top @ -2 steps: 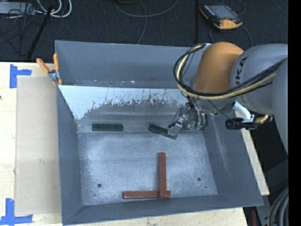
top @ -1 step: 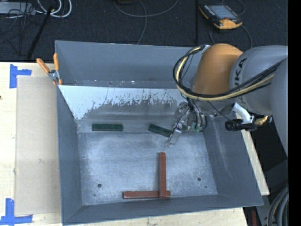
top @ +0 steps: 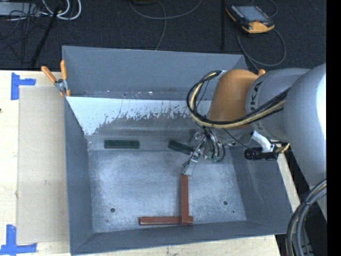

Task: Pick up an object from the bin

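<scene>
My gripper hangs low in the middle of the bin, toward the back wall. Just below it starts the upright leg of a brown L-shaped piece, which lies flat on the floor with its foot running left along the front wall. A dark green flat block lies tilted right beside the gripper on its left, at the foot of the back wall; whether they touch I cannot tell.
A second dark green block lies flat at the back left, along the foot of the sloping back wall. The arm with its orange cover and looped cables reaches in over the bin's right side.
</scene>
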Controlling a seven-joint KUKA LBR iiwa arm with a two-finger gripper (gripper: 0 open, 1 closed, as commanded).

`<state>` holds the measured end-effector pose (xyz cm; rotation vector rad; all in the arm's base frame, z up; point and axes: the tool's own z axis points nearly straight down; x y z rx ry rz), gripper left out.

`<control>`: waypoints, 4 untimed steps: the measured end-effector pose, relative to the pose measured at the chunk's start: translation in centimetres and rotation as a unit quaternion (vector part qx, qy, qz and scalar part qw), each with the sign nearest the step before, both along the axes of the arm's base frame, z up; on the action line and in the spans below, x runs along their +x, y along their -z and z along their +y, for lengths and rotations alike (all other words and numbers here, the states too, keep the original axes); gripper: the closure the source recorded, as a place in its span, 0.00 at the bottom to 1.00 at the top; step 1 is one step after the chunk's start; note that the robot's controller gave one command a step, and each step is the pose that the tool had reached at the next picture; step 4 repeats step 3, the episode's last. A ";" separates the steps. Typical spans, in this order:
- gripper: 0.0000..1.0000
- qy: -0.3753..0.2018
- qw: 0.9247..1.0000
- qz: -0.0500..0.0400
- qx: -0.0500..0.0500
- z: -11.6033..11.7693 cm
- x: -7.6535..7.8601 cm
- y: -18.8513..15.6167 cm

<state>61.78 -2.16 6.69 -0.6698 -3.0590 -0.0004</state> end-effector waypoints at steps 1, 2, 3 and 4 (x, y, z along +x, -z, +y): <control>1.00 -0.001 1.000 -0.005 -0.001 0.0 0.2 -0.4; 1.00 0.005 1.000 -0.009 -0.001 -0.5 0.0 -11.2; 1.00 0.012 1.000 -0.008 -0.001 -0.9 0.4 -15.6; 1.00 0.012 1.000 -0.008 -0.001 -0.9 0.4 -15.6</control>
